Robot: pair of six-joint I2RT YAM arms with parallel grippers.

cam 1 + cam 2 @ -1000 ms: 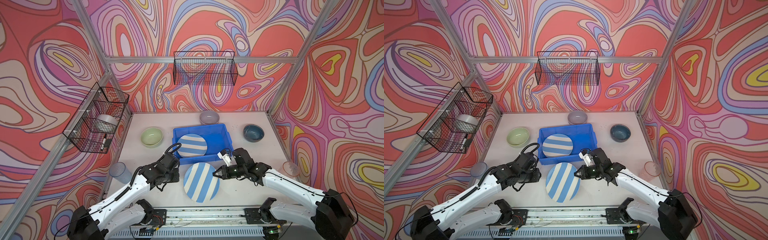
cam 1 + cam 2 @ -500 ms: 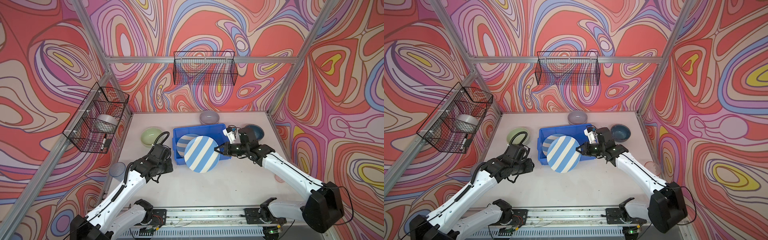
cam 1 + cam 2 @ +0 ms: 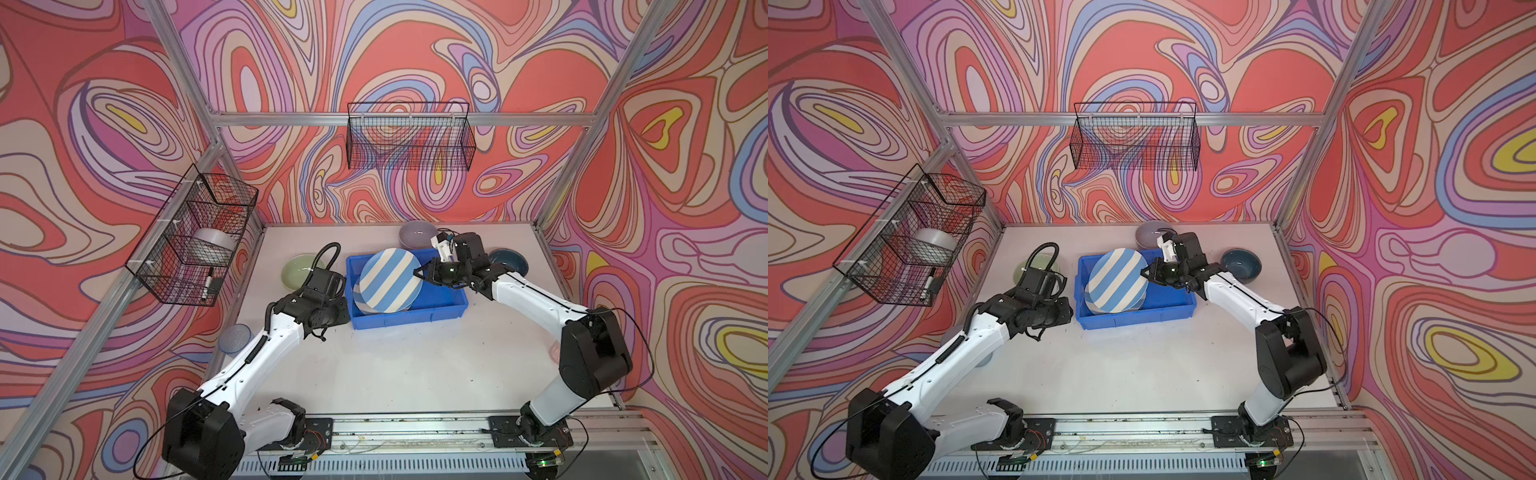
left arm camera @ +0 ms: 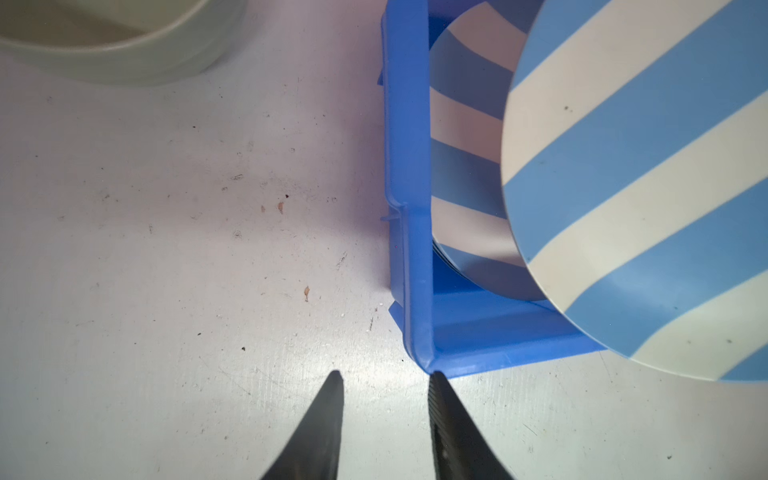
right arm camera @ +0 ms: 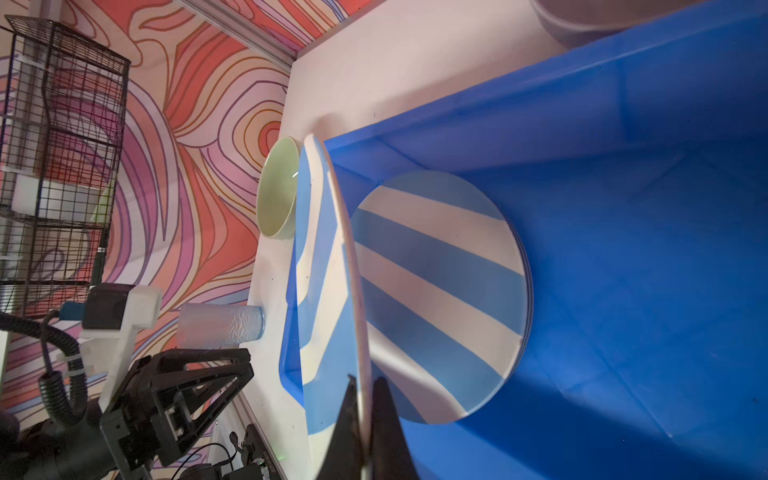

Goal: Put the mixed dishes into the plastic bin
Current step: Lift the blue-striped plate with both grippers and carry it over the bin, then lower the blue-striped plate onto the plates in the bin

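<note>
Clock directions are read in the top views, with 12 toward the back wall.

The plastic bin (image 3: pixel 407 321) (image 3: pixel 1138 318) (image 4: pixel 409 249) (image 5: pixel 623 104) sits on the worktop (image 3: pixel 395 365) a little toward 12 from its middle. A striped plate (image 4: pixel 465 166) (image 5: pixel 440 291) lies flat on the bin's floor in its 9 o'clock half. Its edge looks layered, and I cannot tell whether more plates lie under it.

Above it hangs the held plate (image 3: pixel 390 278) (image 3: pixel 1117 280) (image 4: pixel 644 187) (image 5: pixel 328 270), blue and white striped. It is tilted and clear of the plate below, which it mostly covers in both top views. The right claw (image 3: pixel 419 274) (image 3: pixel 1146 274) (image 5: pixel 365 382) is clenched on this plate's rim at its 3 o'clock edge.

The left claw (image 4: pixel 384 376) is released, with nothing between its fingers. It is well above the worktop at the bin's 8 o'clock corner, one fingertip right at that corner.

The other dishes are outside the bin:
- The pale green bowl (image 3: pixel 301 272) (image 4: pixel 124 41) (image 5: pixel 278 187) is at 9 o'clock of the bin.
- The lilac bowl (image 3: pixel 415 233) (image 3: pixel 1150 230) is at 12, just beyond the bin's rim.
- The teal bowl (image 3: pixel 509 259) (image 3: pixel 1241 264) is at 2 to 3.
- The blue tumbler (image 3: pixel 236 337) (image 5: pixel 220 326) stands at the worktop's 8 o'clock edge.

The side wire basket (image 3: pixel 187 249) on the wall at 9 o'clock holds a white roll (image 3: pixel 214 243) and a marker (image 3: pixel 208 284). The back wire basket (image 3: pixel 409 139) hangs on the wall at 12.
</note>
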